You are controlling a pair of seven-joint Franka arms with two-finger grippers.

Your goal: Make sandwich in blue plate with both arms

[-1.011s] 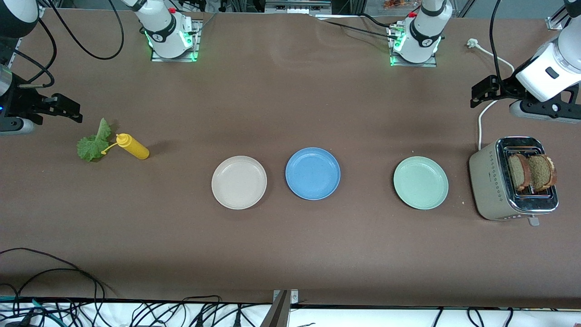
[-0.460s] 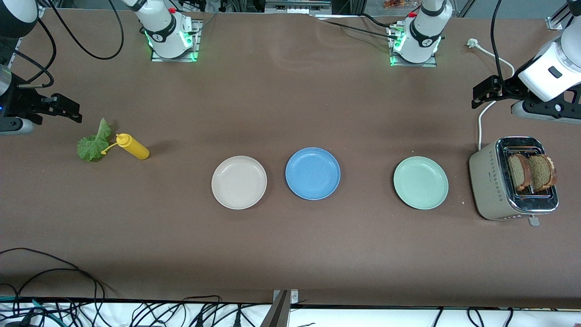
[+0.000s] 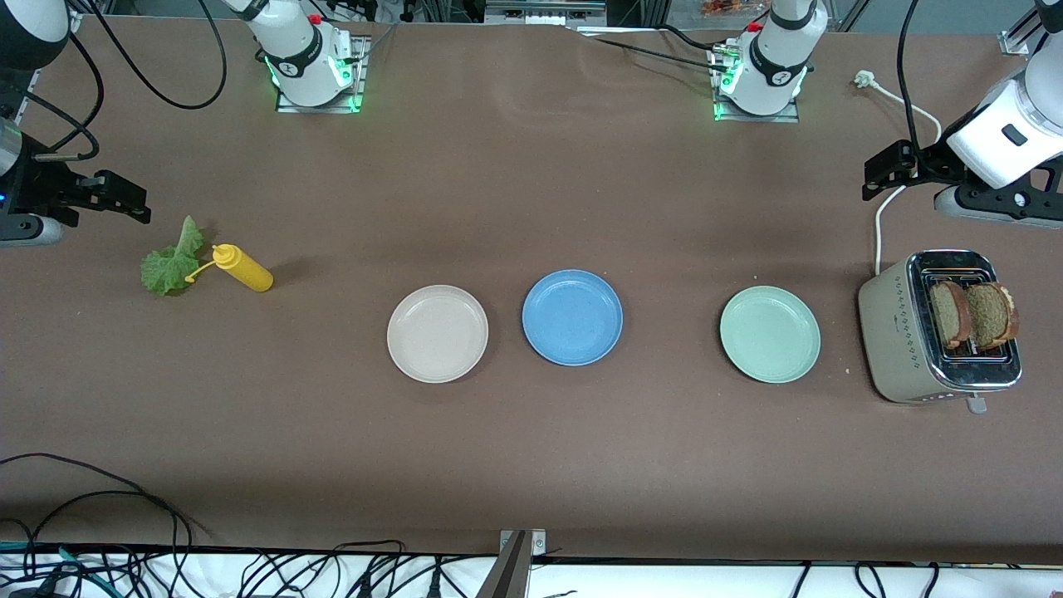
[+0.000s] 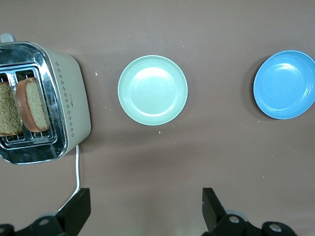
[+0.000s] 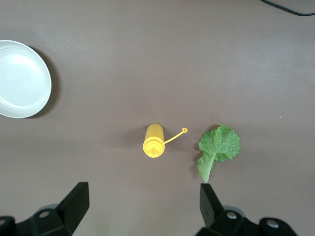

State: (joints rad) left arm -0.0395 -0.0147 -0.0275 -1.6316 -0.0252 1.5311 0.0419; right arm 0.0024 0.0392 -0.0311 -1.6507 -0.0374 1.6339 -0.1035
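**Inspector:** Start with what lies nearest the front camera.

**Assistant:** A row of three plates sits mid-table. The beige plate (image 3: 438, 334) and the mint-green plate (image 3: 770, 334) lie nearest; the blue plate (image 3: 572, 317) sits between them, just beside the beige one and slightly farther from the camera. All three are bare.

**Inspector:** The bread?

**Assistant:** Two brown bread slices (image 3: 972, 314) stand upright in the slots of a toaster (image 3: 901, 332) at the left arm's end of the table, well apart from the blue plate. The toaster's white cord (image 3: 879, 220) runs away from the camera across the table (image 3: 531, 448).

**Inspector:** And the lettuce?

**Assistant:** The lettuce leaf (image 3: 170, 262) lies flat at the right arm's end, just beside a yellow squeeze bottle (image 3: 242, 267) standing upright. The bottle's tethered cap points toward the leaf. Both are a little farther from the camera than the plates.

**Inspector:** Grippers?

**Assistant:** The right gripper (image 3: 124, 199) hangs over bare table near the leaf, fingers spread wide and holding nothing; its wrist view shows the bottle and leaf between the two black fingers (image 5: 74, 204). The left gripper (image 3: 884, 170) hangs over the cord near the toaster, fingers likewise spread and empty; its wrist view takes in toaster, mint-green plate and blue plate.

**Inspector:** Sandwich status?

**Assistant:** Not assembled. Its parts sit at both ends of the table, none on the blue plate.
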